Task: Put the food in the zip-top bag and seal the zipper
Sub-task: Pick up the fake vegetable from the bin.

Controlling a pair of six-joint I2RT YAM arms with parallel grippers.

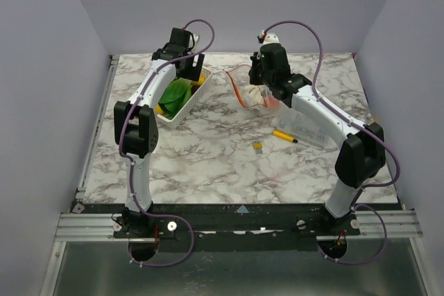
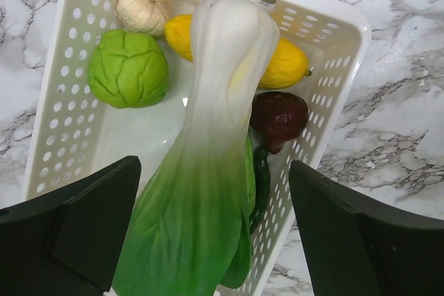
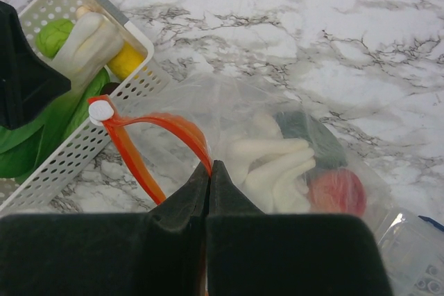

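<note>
The white lattice basket (image 2: 333, 67) holds toy food: a white-and-green bok choy (image 2: 208, 143), a green cabbage (image 2: 127, 68), a garlic bulb (image 2: 141, 7), a yellow fruit (image 2: 284, 64) and a dark purple piece (image 2: 279, 119). My left gripper (image 2: 215, 233) is open above the basket, its fingers either side of the bok choy's leaves. My right gripper (image 3: 209, 171) is shut on the orange-red zipper (image 3: 166, 126) of the clear zip-top bag (image 3: 277, 123), holding its mouth open. White, dark and red food pieces (image 3: 277, 168) lie inside the bag. In the top view the bag (image 1: 251, 88) lies right of the basket (image 1: 182, 98).
A yellow marker pen (image 1: 284, 136) and a small yellow piece (image 1: 258, 146) lie on the marble table right of centre. A rigid clear compartment box (image 1: 305, 128) sits under the right arm. Grey walls bound the table on the left, right and back.
</note>
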